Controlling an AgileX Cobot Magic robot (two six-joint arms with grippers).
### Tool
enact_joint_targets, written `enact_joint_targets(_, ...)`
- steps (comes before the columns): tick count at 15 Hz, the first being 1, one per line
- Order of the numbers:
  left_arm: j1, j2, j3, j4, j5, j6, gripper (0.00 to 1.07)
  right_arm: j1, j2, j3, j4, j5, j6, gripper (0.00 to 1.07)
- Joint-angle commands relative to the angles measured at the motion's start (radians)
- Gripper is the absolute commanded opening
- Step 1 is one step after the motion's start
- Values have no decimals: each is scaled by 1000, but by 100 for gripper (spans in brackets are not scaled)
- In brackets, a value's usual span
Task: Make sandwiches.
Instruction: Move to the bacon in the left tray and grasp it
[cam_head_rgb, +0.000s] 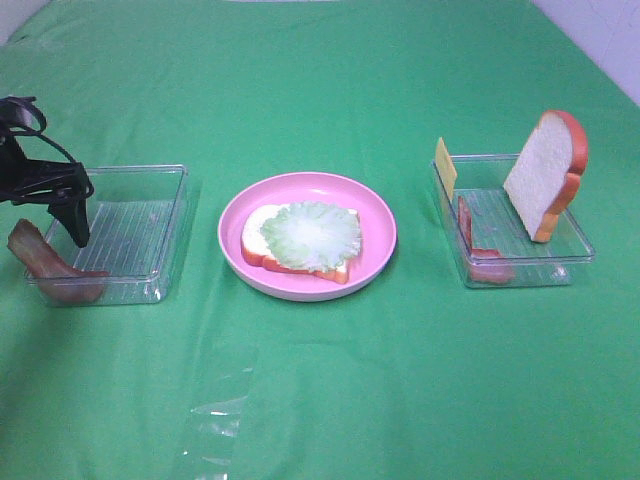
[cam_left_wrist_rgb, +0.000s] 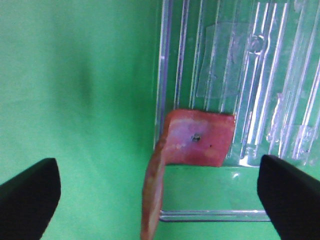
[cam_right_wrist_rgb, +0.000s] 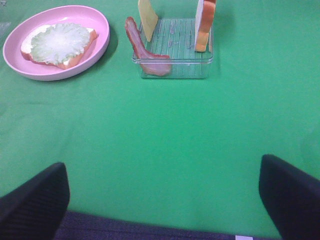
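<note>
Bright, even light from above fills every view. The green cloth table (cam_head_rgb: 330, 400) carries only soft shadows, the darkest beside the round pink plate (cam_head_rgb: 385, 215). White glare streaks the clear ribbed plastic tray (cam_left_wrist_rgb: 280, 100). The reddish-brown bacon strip (cam_left_wrist_rgb: 200, 140) blurs toward the lens, and the left gripper's black fingers (cam_left_wrist_rgb: 30, 195) look soft-edged.

Bright green cloth-covered table (cam_head_rgb: 330, 90)

The left gripper (cam_left_wrist_rgb: 159, 195) is held at the far left, pointed steeply downward, its jaws spread wide. The right gripper (cam_right_wrist_rgb: 162, 200) is seen only in its own wrist view, jaws likewise spread wide.
</note>
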Motion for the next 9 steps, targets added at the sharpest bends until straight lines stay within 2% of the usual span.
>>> enact_joint_targets(1,0,13,5,-18,-2,4,99,-6,-24,4,2,-7,-1,99)
enact_joint_targets(3,0,13,5,-59,-2,33,98,-6,-24,4,2,-7,-1,99)
enact_joint_targets(6,0,13,5,-70,2,47,96,-6,-24,4,2,-7,-1,99)
enact_joint_targets(9,0,13,5,-61,24,47,88,-6,-24,4,2,-7,-1,99)
